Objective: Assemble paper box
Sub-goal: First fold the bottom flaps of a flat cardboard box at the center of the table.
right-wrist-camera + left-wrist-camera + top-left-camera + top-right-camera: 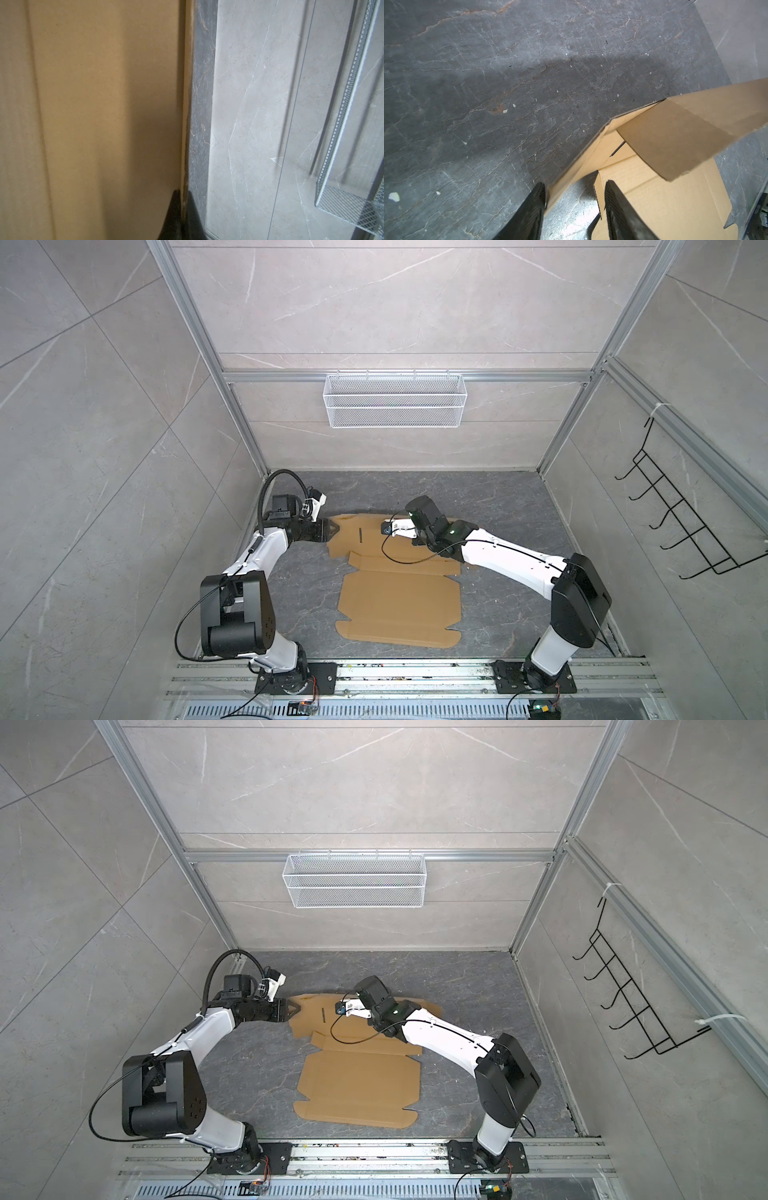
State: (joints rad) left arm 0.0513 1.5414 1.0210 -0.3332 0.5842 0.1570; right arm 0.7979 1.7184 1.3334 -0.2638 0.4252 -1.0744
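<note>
The paper box point(399, 601) is not a box yet. It is a big brown cardboard sheet lying mostly flat in the middle of the dark tabletop point(498, 506), as both top views show. The big near panel is flat, and its little tabs are not folded. Only the far end has begun to rise. In the left wrist view, a side flap point(675, 141) stands up and leans over the sheet. The left gripper point(575, 187) is at that far corner, about half open. One of its fingers point(533, 207) sits right by the outside of the raised wall, and the other finger is on the inside, with a gap between them. It does not look like it has pinched the cardboard. The right gripper point(182, 197) is closed tight on the thin far edge of the sheet and holds it. So I think the job has only just started: the walls, the side flaps and the lid all have to be folded and tucked in. I can see no words or labels on the cardboard.
</note>
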